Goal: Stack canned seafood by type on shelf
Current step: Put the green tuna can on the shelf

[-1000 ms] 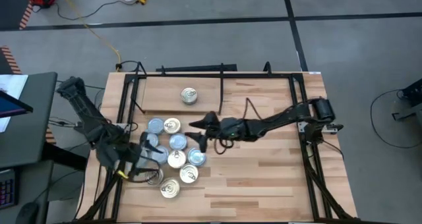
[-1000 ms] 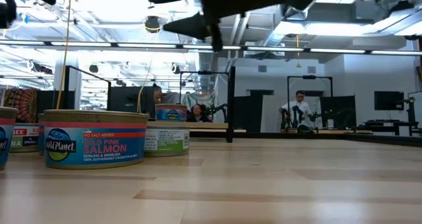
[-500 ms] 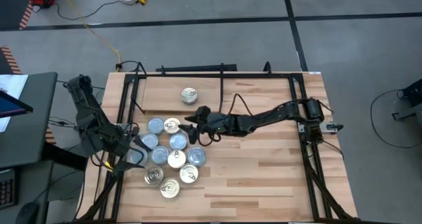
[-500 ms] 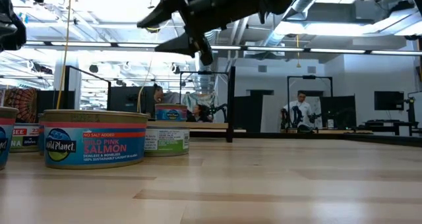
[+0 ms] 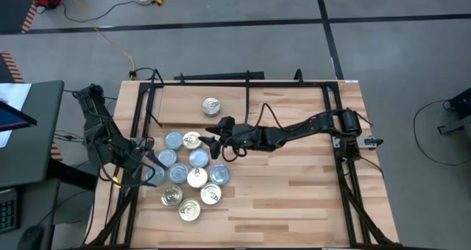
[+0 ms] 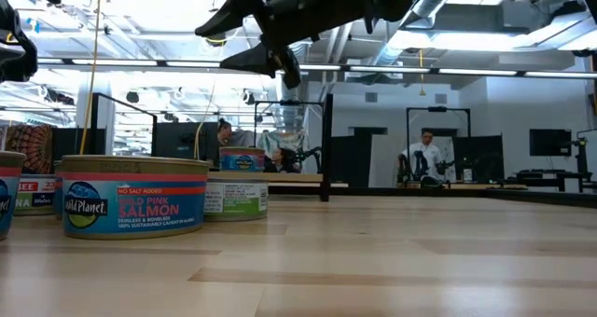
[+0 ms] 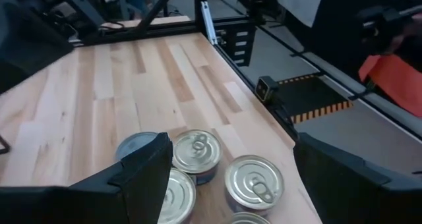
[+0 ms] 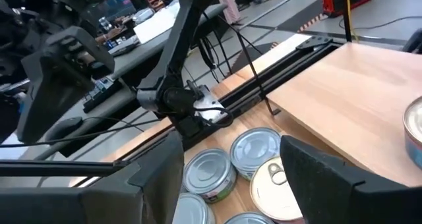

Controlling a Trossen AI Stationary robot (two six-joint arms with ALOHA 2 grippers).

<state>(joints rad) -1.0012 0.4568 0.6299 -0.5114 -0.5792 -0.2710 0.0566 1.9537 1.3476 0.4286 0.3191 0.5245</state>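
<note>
The tabletop [image 5: 294, 198] carries the shelf [image 5: 287, 106], whose plank holds one gold-topped tin [image 5: 211, 106] at about 11 o'clock of the frame. The loose cluster of tins [image 5: 190, 178] lies at about 8 o'clock of the tabletop, well apart from that lone tin.

The step in hand looks like a reach for a first pick from the cluster. The right gripper [image 5: 212, 144] hangs above the cluster's 1 o'clock edge with its jaws part open and nothing between them. To do it well, it should come straight down over an outer tin, the cream-topped one [image 5: 191, 140] at the cluster's 12 o'clock, so the fingers straddle the rim without nudging neighbours packed just beside it. The left gripper [image 5: 144, 173], wide and also empty, waits at the cluster's 9 o'clock edge; only one arm should enter at a time.

The tins are small, flat and round. Some have bluish-grey tops [image 5: 174, 140]; others show shiny pull-tab lids [image 7: 254, 182]. In the low view, a salmon label [image 6: 131, 198] wraps the nearest.
</note>
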